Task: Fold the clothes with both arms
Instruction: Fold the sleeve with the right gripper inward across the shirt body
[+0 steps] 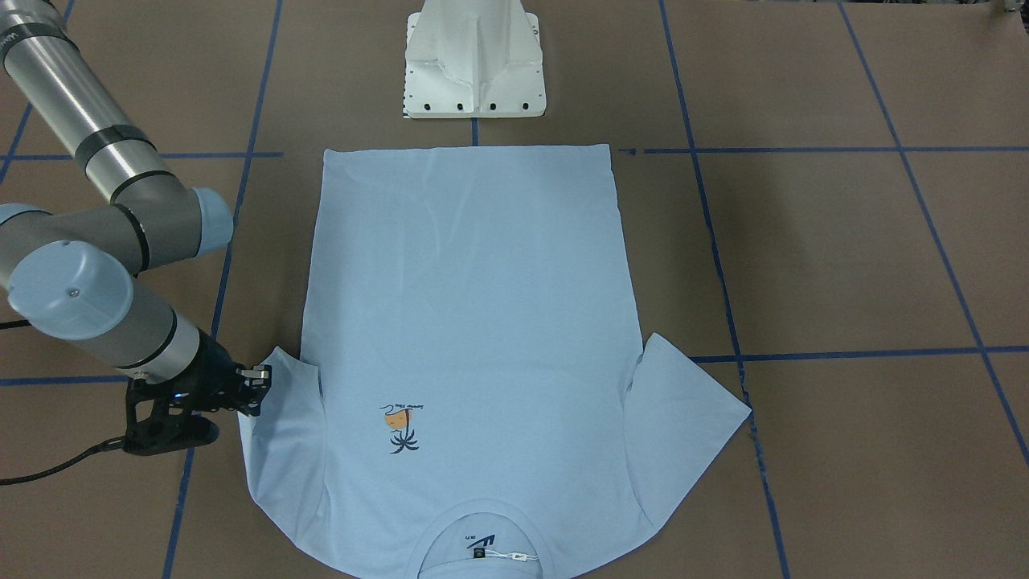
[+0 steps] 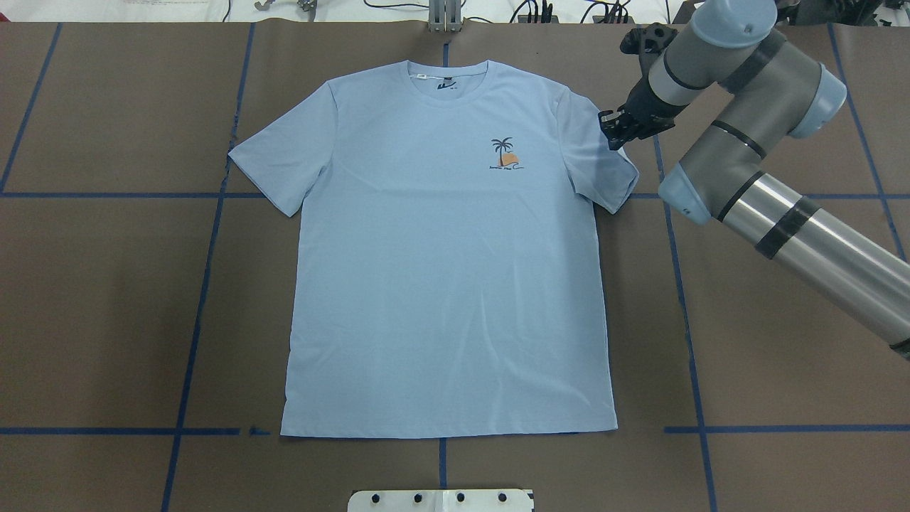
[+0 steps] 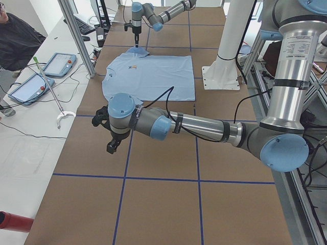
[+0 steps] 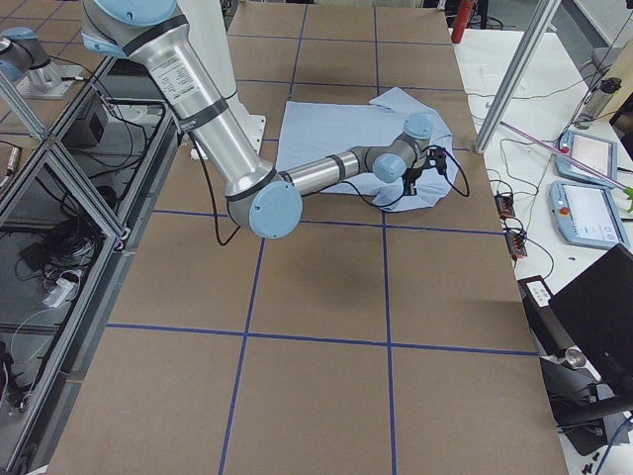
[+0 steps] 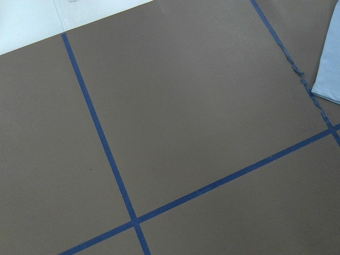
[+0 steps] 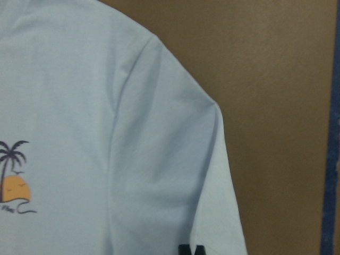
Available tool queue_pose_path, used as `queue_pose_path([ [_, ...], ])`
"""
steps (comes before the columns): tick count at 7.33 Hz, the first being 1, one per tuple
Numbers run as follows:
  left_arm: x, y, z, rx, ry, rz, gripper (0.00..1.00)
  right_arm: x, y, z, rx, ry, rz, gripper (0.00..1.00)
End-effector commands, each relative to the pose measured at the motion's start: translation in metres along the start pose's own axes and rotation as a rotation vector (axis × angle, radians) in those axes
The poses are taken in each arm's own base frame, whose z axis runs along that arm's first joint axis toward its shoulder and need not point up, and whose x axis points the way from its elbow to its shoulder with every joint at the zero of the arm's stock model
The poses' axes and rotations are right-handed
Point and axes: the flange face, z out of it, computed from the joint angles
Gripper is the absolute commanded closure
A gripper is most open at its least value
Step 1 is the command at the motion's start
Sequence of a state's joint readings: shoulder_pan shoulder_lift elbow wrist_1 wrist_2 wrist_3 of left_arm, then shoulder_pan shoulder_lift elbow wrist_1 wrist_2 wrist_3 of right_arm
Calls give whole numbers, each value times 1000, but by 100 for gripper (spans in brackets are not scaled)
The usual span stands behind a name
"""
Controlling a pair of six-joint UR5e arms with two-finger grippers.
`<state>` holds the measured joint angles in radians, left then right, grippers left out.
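Here the shirt (image 2: 448,284) lies spread face up in the middle of the tabletop (image 2: 106,299), with its collar (image 2: 448,71) away from the white base (image 1: 474,64) and its hem near it. The right arm (image 2: 739,107) reaches to the sleeve (image 2: 597,156) on the palm-print (image 2: 505,153) side. The right jaws are pinched together on that sleeve's outer edge, which looks slightly bunched. The other sleeve (image 2: 284,153) lies flat. The left arm (image 3: 199,125) hangs over bare tabletop and blue tape (image 5: 101,138), well apart from the shirt. I cannot tell whether the left jaws are apart or together.
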<state>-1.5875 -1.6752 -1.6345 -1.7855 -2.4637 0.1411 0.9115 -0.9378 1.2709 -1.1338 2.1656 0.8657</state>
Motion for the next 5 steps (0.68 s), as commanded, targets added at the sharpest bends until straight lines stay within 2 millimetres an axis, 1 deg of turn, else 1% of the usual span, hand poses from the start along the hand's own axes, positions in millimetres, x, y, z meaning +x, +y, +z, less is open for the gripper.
queue_pose_path([
  [1, -1, 1, 1, -2, 0, -3, 0, -111, 7, 15, 55, -14, 59, 100],
  [2, -1, 1, 1, -2, 0, -3, 0, -163, -24, 37, 100, 53, 70, 100],
  [3, -2, 1, 1, -3, 0, -4, 0, -194, -56, 48, 123, 105, 84, 100],
  [4, -1, 0, 0, -1, 0, -2, 0, -185, -63, 61, 166, 108, 74, 100],
  [5, 0, -2, 0, 0, 0, -1, 0, -183, -60, 72, 171, 117, 70, 100],
])
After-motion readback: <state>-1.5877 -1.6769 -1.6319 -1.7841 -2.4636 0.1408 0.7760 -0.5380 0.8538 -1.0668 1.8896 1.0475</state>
